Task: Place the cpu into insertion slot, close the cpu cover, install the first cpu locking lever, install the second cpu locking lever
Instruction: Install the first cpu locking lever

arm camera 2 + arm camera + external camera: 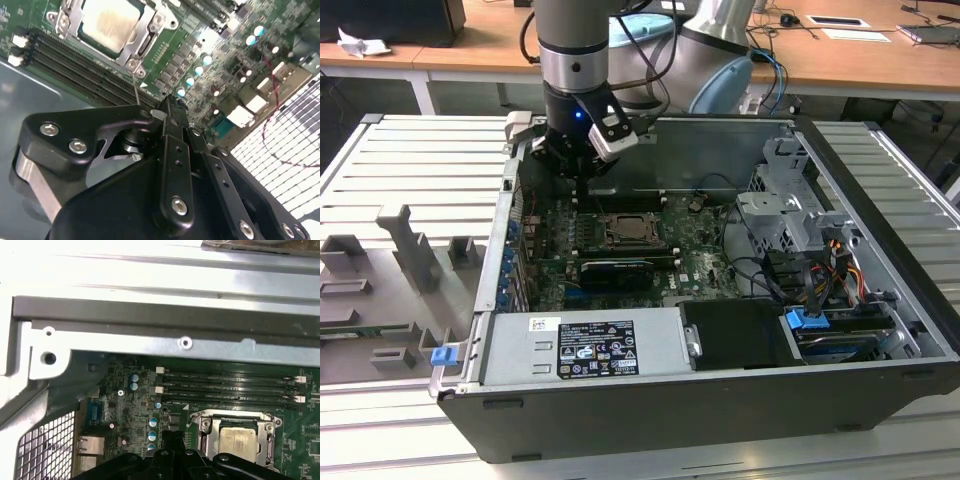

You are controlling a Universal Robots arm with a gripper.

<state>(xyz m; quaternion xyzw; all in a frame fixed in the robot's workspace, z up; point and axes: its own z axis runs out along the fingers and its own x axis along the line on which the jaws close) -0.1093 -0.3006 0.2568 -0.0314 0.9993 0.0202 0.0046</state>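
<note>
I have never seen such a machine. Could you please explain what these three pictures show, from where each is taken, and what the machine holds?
The exterior view comes from a camera that stands away from the machine. It shows a robot arm reaching down into an open computer case, which lies on a ribbed metal table. The green board inside the case is the motherboard.

The two wrist views come from cameras that ride on the arm, so the black gripper appears close up in both. Near it you see the cpu, a small silvery square, already in place on the board. The cpu cover, a thin metal frame, lies flat around it.

The gripper hangs just beside a corner of the cover. I cannot tell whether it grips anything.
</note>
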